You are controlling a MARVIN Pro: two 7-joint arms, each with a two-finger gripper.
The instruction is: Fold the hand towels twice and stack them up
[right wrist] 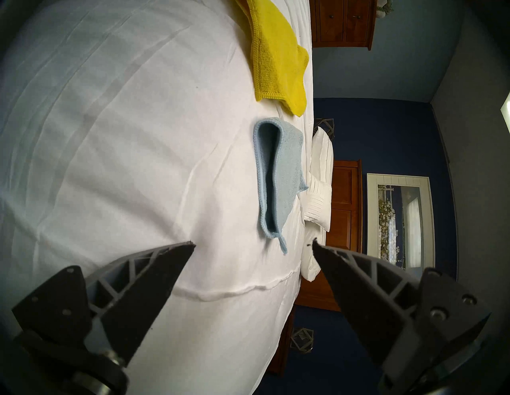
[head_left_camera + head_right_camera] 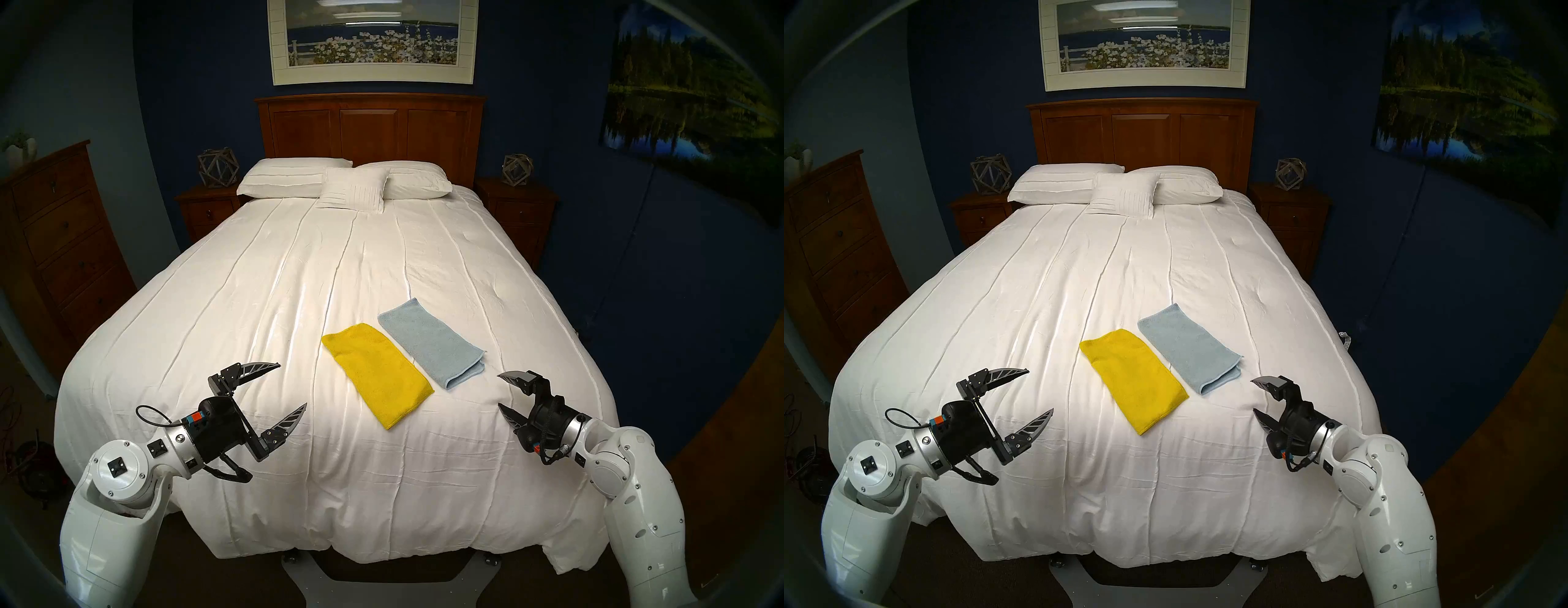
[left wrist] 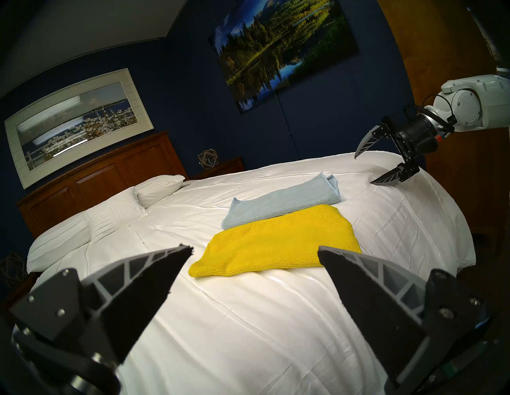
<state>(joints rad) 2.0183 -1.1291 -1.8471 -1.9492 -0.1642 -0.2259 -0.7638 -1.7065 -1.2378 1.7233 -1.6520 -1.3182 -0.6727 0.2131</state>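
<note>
Two hand towels lie side by side on the white bedspread (image 2: 263, 305), each folded over into a long strip. The yellow towel (image 2: 375, 371) (image 2: 1134, 382) (image 3: 278, 242) (image 1: 276, 55) is on the left and the pale blue towel (image 2: 430, 342) (image 2: 1189, 346) (image 3: 278, 198) (image 1: 287, 176) on the right, their long edges nearly touching. My left gripper (image 2: 292, 384) (image 2: 1040, 390) (image 3: 254, 248) hovers open to the left of the yellow towel, holding nothing. My right gripper (image 2: 499, 389) (image 2: 1253, 395) (image 3: 363, 169) (image 1: 254, 242) hovers open just right of the blue towel's near end, also holding nothing.
Three white pillows (image 2: 297, 178) rest against the wooden headboard (image 2: 369, 127) at the far end. A nightstand (image 2: 208, 208) stands on each side of the bed, and a tall dresser (image 2: 55, 237) is along the left wall. The bedspread drops off at the near edge.
</note>
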